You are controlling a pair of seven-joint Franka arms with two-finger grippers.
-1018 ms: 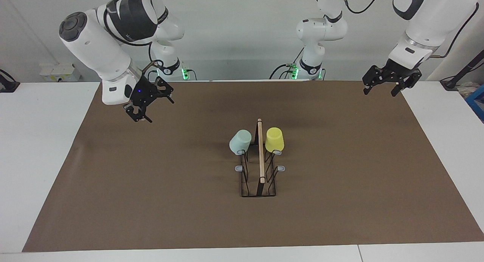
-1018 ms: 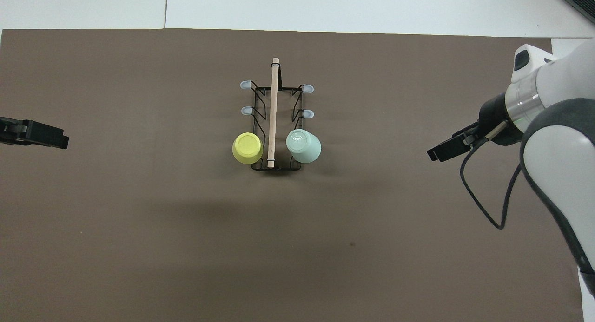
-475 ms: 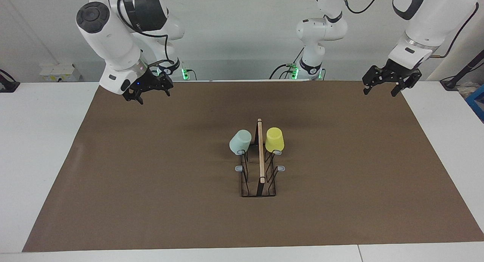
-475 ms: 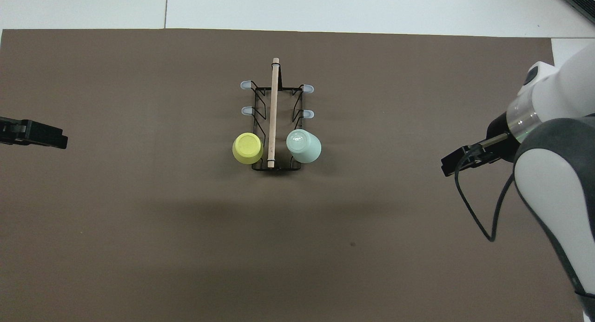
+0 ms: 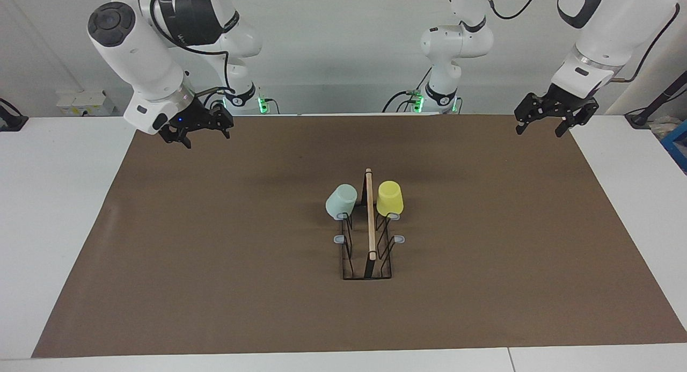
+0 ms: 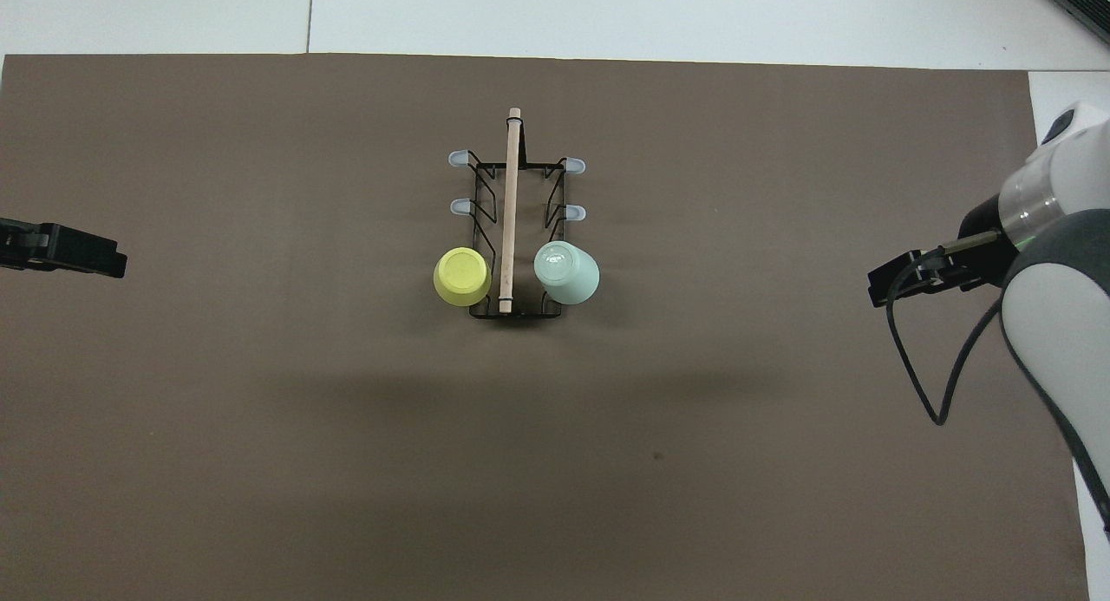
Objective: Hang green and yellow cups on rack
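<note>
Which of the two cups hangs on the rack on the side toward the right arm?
The green cup; the yellow cup hangs on the rack toward the left arm.

Rack (image 5: 368,238) mid-mat (image 5: 214,254); two cups (image 5: 389,198) on prongs at rack's robot end.

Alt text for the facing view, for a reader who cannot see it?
A green cup and a yellow cup hang upside down on the rack, on the pair of prongs nearest the robots. Both arms are raised clear of it, the right gripper and left gripper each over its own end of the brown mat.
</note>
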